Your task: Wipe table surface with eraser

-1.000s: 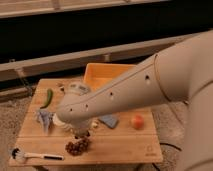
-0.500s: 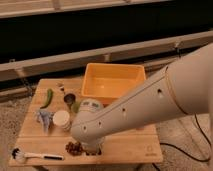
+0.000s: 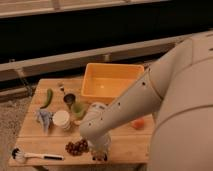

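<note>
Pale-wood table surface [image 3: 35,137] is carrying a lot of clutter. At front left a dish brush [image 3: 31,156] is lying along the edge. Grapes [image 3: 76,147] are sitting just beside the gripper [image 3: 100,153], which is hanging low at the front edge with jaws clenched; no eraser is showing between them. Risk: a leftward stroke is likely sweeping the grapes toward the brush. The orange tub [image 3: 111,80] is limiting travel behind.

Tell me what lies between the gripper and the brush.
In the camera view, the grapes sit just beside the gripper, low at the front edge of the table; bare wood runs on to the brush.
</note>
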